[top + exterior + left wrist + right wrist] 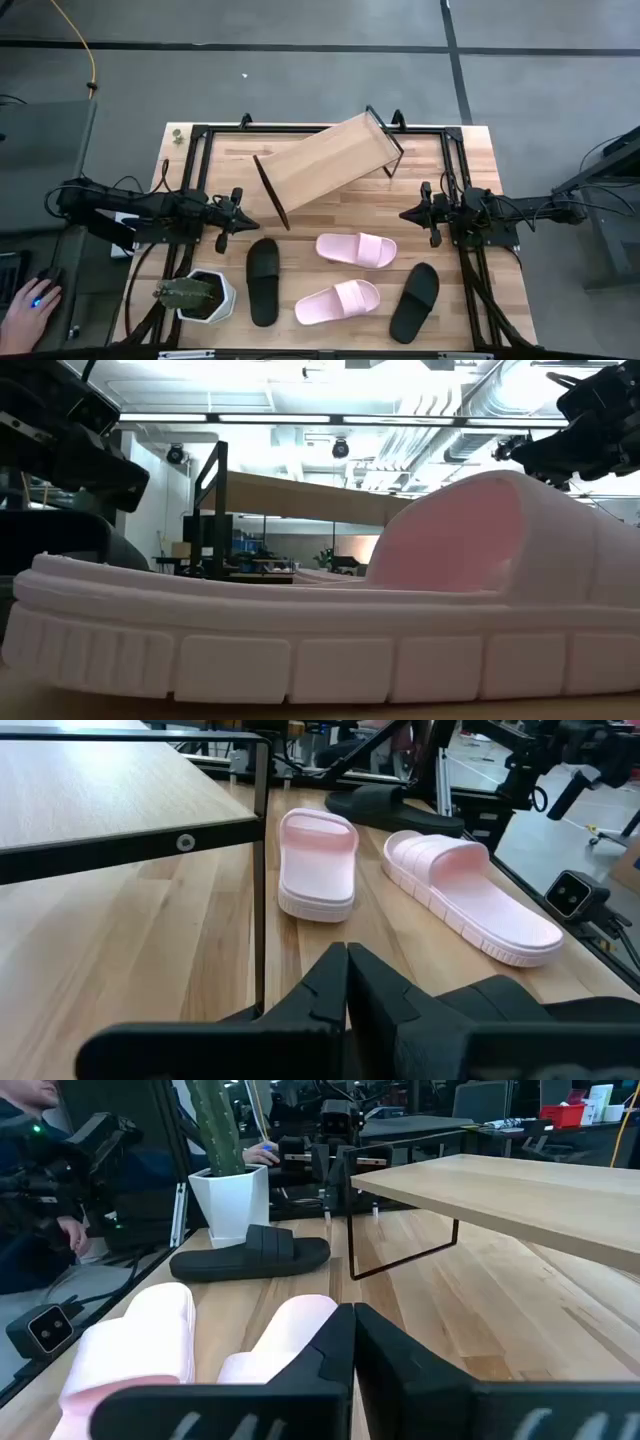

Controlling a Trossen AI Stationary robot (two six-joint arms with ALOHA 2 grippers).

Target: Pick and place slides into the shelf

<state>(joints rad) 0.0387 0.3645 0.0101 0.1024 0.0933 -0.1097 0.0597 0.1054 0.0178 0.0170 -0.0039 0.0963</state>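
From the high view nothing is placed yet: all four slides lie on the butcher-block worktop (330, 205) near of the shelf (328, 160), which sits bare and skewed at the far middle. A black slide (263, 281) lies near left, two pink slides (356, 249) in the middle, another black slide (415, 301) near right — so the whole job looks to be ahead. The left end effector (243, 222) and right end effector (404, 214) hover apart at either side, both pinched shut and empty; a potted cactus (195, 294) stands near left. In the low view a pink slide (330, 630) fills the foreground: matte moulded foam, ribbed sole edge, wide arched strap. The left wrist view shows the shelf panel's pale smooth wood and thin black metal frame (262, 870), with both pink slides beyond. The right wrist view shows a black slide (250, 1252) beside the white faceted pot (229, 1202) — soft, rounded, easily squeezed, I judge.
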